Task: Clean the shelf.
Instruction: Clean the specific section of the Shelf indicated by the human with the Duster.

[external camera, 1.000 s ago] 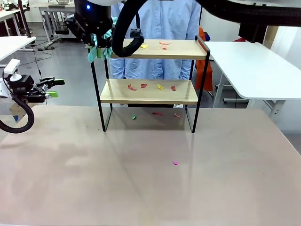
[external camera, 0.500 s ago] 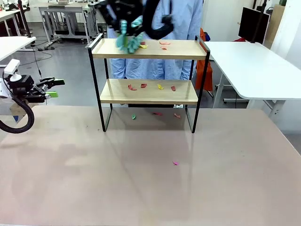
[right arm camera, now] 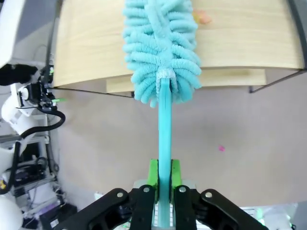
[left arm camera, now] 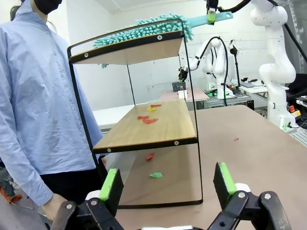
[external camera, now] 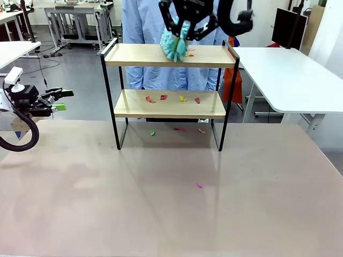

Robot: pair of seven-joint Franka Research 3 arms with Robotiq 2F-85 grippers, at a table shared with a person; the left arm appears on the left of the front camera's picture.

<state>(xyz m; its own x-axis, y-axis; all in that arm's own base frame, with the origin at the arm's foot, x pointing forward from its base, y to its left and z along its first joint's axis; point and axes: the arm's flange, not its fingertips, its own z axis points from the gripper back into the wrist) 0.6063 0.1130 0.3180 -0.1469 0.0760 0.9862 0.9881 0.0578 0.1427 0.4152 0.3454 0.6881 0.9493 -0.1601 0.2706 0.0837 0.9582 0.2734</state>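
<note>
The shelf (external camera: 170, 55) stands at the far middle of the table, two light wood boards in a black frame. My right gripper (external camera: 185, 24) is shut on the handle of a teal fluffy duster (external camera: 175, 46), whose head lies on the top board right of its middle. In the right wrist view the duster (right arm camera: 160, 48) stretches over the top board (right arm camera: 240, 38), with my right gripper (right arm camera: 163, 175) clamped on its handle. Small paper scraps (external camera: 187, 50) lie beside the duster, and several more (external camera: 163, 98) lie on the lower board. My left gripper (external camera: 64, 100) hangs open at the left, well apart from the shelf (left arm camera: 148, 124).
A person in a light blue shirt (external camera: 147, 21) stands right behind the shelf. Scraps lie on the table under the shelf (external camera: 177, 129), and one pink scrap (external camera: 200, 185) lies further forward. A white side table (external camera: 289, 75) stands at the right.
My right arm has swept the duster along the top board from its left end to right of the middle. The left arm has not moved.
</note>
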